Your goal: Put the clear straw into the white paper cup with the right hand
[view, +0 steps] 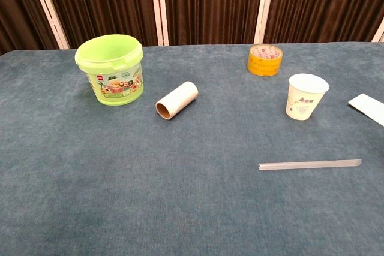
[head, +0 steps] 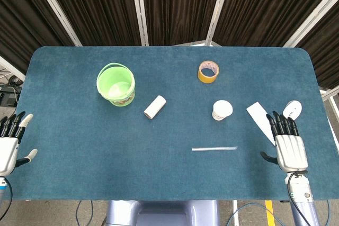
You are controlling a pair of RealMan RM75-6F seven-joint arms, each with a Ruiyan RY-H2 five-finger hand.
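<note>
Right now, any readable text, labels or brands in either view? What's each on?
Green bucket label: small red logo and picture, too small to read.
White paper cup: printed design, blurred, unreadable.
Yellow tape roll: faint marks, unreadable.
Nothing else carries text.

1. the left hand [head: 9, 144] is cut by the left edge of the head view; only part of it shows, with white tips on the thumb and index finger.
2. neither hand appears in the chest view.
3. the white card [view: 367, 108] runs off the right edge of the chest view.
4. the print on the white paper cup [view: 305, 96] is too small to read.
5. the label on the green bucket [view: 111, 69] is too small to make out beyond a red logo.
</note>
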